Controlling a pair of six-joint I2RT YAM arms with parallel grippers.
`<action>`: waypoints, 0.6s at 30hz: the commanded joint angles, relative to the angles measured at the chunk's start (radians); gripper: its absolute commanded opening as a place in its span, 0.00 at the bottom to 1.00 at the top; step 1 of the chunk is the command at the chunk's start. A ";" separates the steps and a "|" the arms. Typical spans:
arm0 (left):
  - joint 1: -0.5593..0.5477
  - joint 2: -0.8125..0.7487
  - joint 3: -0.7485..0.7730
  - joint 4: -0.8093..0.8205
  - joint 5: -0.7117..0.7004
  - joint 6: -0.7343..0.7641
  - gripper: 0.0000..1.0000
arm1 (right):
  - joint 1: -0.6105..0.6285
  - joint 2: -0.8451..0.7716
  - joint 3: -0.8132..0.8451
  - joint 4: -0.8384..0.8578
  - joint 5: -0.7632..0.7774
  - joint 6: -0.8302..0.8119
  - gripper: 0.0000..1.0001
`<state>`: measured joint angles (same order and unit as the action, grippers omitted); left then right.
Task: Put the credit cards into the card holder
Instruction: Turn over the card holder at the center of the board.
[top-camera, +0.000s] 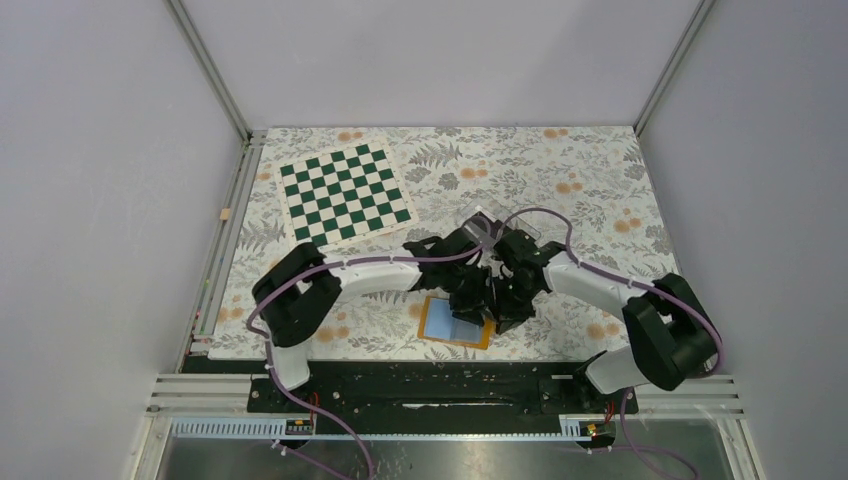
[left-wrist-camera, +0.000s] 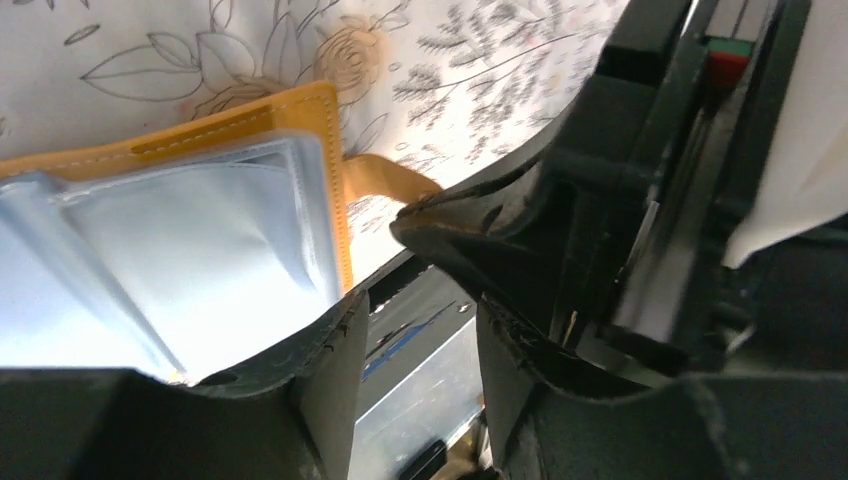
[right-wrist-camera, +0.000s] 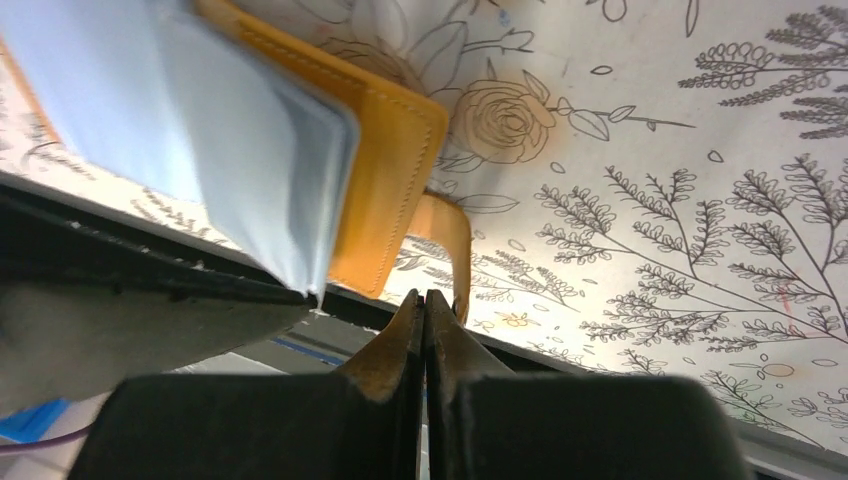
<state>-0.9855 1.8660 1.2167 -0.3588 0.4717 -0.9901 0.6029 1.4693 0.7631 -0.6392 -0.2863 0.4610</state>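
Your card holder (top-camera: 455, 322) lies open on the desk (top-camera: 590, 180), light blue pockets up, near the near edge between the two arm bases. Your left claw (left-wrist-camera: 418, 330) stands partly open at the holder's right side. Your right claw (right-wrist-camera: 425, 300) is pressed shut, its tips just beside the orange strap (right-wrist-camera: 450, 235). Whether it pinches the strap cannot be told.

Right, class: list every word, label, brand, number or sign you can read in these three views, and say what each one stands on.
No text can be read in any view.
Card holder: plain orange cover and light blue pockets, no lettering.
Chessboard: green and white squares only, no letters or numbers.
Tablecloth: printed flowers and leaves only.
Blue streak on the metal strip: too blurred to read.
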 joint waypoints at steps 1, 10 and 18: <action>0.046 -0.132 -0.131 0.383 0.058 -0.131 0.45 | -0.024 -0.088 0.034 -0.020 -0.011 0.000 0.00; 0.194 -0.284 -0.375 0.677 0.075 -0.238 0.49 | -0.158 -0.119 0.096 -0.028 -0.064 -0.031 0.00; 0.275 -0.320 -0.303 0.285 -0.019 -0.049 0.49 | -0.248 0.020 0.358 -0.140 0.034 -0.127 0.07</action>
<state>-0.7269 1.5978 0.8513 0.1123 0.5041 -1.1648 0.3859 1.4319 0.9916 -0.7136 -0.3088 0.3962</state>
